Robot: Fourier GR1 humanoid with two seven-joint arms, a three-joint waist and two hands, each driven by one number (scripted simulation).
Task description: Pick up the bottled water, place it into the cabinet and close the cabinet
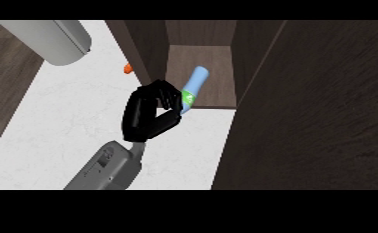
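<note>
Now bottled water (195, 83) in left hand

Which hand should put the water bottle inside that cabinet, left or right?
Left. The left robot hand is curled round the water bottle, whose top leans into the open cabinet. The right robot hand is out of view.

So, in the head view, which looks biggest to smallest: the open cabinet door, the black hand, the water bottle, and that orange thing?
1. Cabinet door, as it is nearest the camera.
2. Hand.
3. Bottled water, partly hidden in the hand's fingers.
4. Orange thing, mostly hidden behind the cabinet's side, so its true size is unsure.
</note>
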